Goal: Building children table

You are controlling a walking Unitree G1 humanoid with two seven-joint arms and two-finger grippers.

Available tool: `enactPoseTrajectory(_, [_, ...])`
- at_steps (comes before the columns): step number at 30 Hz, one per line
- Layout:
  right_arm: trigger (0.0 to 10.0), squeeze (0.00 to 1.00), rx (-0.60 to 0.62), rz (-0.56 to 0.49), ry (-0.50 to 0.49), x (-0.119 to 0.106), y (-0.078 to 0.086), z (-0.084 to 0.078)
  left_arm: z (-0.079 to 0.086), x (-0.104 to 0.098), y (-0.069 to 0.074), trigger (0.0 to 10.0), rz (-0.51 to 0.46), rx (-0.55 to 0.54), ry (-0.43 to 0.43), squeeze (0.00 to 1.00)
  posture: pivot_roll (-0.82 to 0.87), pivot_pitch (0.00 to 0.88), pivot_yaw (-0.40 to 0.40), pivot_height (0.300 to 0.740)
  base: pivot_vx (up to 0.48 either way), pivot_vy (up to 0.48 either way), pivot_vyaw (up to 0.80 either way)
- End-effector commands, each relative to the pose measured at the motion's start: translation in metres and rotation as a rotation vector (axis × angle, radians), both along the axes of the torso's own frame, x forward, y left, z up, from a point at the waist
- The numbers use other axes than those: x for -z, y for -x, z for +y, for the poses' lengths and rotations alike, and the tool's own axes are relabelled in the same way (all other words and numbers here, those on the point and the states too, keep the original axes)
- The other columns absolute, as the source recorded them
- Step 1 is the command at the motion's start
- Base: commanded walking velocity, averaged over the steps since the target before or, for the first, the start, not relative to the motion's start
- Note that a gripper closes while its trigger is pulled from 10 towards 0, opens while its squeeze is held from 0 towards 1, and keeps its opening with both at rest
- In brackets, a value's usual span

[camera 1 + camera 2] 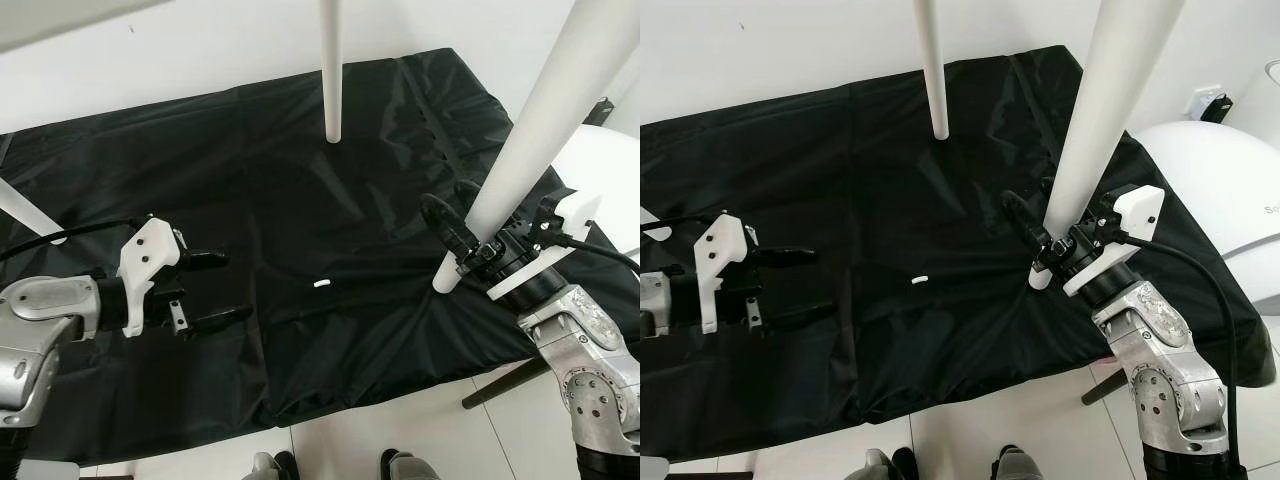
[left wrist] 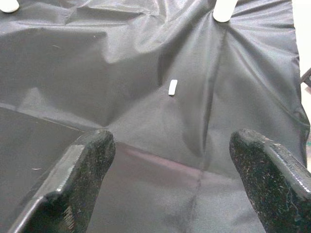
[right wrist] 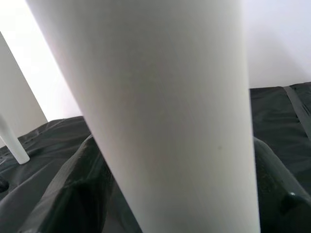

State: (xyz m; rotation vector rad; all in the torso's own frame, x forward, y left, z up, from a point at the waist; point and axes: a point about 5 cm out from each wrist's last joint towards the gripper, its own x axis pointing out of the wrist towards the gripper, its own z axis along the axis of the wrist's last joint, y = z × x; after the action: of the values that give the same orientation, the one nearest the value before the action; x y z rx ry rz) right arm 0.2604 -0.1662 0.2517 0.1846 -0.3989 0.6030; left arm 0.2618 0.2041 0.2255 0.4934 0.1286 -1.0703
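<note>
Step in hand, by my reading: setting the table down on its legs. The right end effector point(image 1: 478, 238) has its two black fingers closed around the lower end of a white table leg point(image 1: 535, 120), which leans up and away to the far right. The leg's foot touches the black cloth point(image 1: 300, 200) at the near right of the tabletop; the cloth puckers there. In the right wrist view the leg point(image 3: 160, 111) runs straight between the fingers.

A second white leg point(image 1: 331, 70) stands upright at far centre, its tip on the cloth. A third leg point(image 1: 25, 212) slants in at the left edge.

The left end effector point(image 1: 222, 288) hovers low over the near left of the cloth, fingers spread wide, holding nothing. A small white piece point(image 1: 321, 284), perhaps a fitting, though too small to tell, lies loose on the cloth just to its right, between the two end effectors and well short of the held leg.

Next move likely calls for letting go of the held leg once the table stands; the left end effector is free to steady.

Risk: the leg slipping on loose cloth.
</note>
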Motion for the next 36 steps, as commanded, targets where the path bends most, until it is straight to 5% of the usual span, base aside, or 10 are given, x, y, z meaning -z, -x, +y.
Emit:
enactPoseTrajectory(1, [10.0,0.00,-0.024,0.014,-0.007,0.003,-0.002,0.007,0.002,0.000,0.001,10.0,0.041,0.063,-0.054,0.00,-0.08,0.253,0.108,0.740,0.000,0.000,0.00])
enactPoseTrajectory(5, [10.0,0.00,0.035,0.015,-0.034,0.005,0.001,0.005,-0.003,-0.014,-0.006,10.0,0.036,0.101,-0.051,0.00,-0.09,0.261,0.133,0.740,0.000,0.000,0.00])
enactPoseTrajectory(6, [6.8,0.00,0.053,0.011,-0.043,0.005,0.004,0.004,-0.006,-0.015,-0.007,10.0,0.037,0.112,-0.042,0.00,-0.10,0.261,0.139,0.740,0.000,0.000,0.00])
enactPoseTrajectory(8, [6.8,0.00,0.058,0.009,-0.049,0.005,0.004,0.004,-0.007,-0.016,-0.007,10.0,0.037,0.116,-0.039,0.00,-0.10,0.261,0.139,0.740,0.000,0.000,0.00])
enactPoseTrajectory(9, [0.0,0.00,0.067,0.005,-0.065,0.005,0.006,0.003,-0.008,-0.016,-0.007,10.0,0.038,0.118,-0.037,0.00,-0.10,0.261,0.139,0.740,0.000,0.000,0.00])
enactPoseTrajectory(20, [0.0,0.00,0.121,-0.037,-0.059,0.001,0.006,-0.002,-0.011,-0.017,-0.007,10.0,0.033,0.123,-0.027,0.00,-0.11,0.245,0.140,0.740,0.000,0.000,0.00])
enactPoseTrajectory(36, [0.0,0.00,0.385,-0.066,-0.266,-0.009,0.002,-0.003,-0.010,-0.016,-0.010,10.0,0.034,0.128,-0.049,0.00,-0.11,0.232,0.155,0.740,0.000,0.000,0.00])
